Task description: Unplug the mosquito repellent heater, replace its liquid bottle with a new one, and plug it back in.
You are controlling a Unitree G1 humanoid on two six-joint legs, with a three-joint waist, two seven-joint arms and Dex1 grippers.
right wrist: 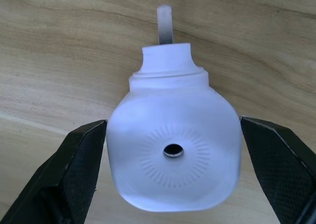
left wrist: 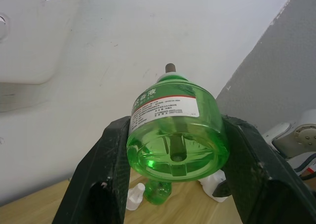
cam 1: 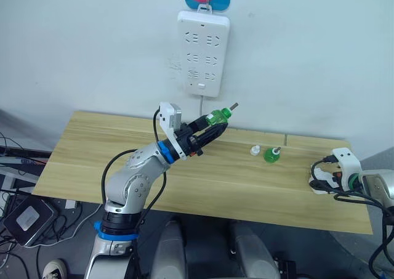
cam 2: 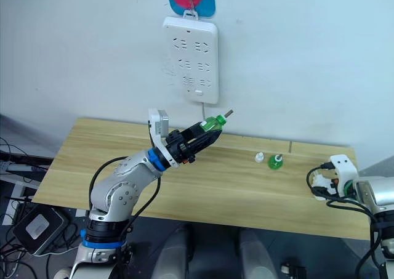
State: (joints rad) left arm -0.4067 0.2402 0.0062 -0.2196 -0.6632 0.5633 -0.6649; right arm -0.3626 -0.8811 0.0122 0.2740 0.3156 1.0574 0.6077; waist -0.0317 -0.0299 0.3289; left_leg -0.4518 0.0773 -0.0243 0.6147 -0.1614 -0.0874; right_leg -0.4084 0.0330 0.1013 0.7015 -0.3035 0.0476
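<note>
Green liquid bottle (cam 1: 219, 116) sits pinched between the two black fingers of the left end effector (cam 1: 215, 121), raised above the wooden worktop (cam 1: 203, 180) and close to the white wall. Its long axis tilts upward and away from the robot, with the dark wick at its tip aimed toward the wall below the white power strip (cam 1: 203, 53) that hangs there. In the left wrist view the fingers (left wrist: 106, 179) press against both sides of the bottle's body, its round base facing the camera and its white label on top.

Near the worktop's right end, the mosquito repellent heater (right wrist: 174, 152) lies between the fingers of the right end effector (cam 1: 324, 179). In the right wrist view its rounded white face with the round vent hole looks straight at the camera, and its threaded neck and one flat prong point away across the wood grain. The black fingers (right wrist: 74, 172) stand at either side of it; the left one touches the shell, while the other seems just apart from it, so I cannot tell whether the grip is closed on it.

A second, smaller green bottle (cam 1: 271, 154) stands upright on the worktop between the two arms, with a small white cap (cam 1: 255, 149) just beside it on its left
</note>
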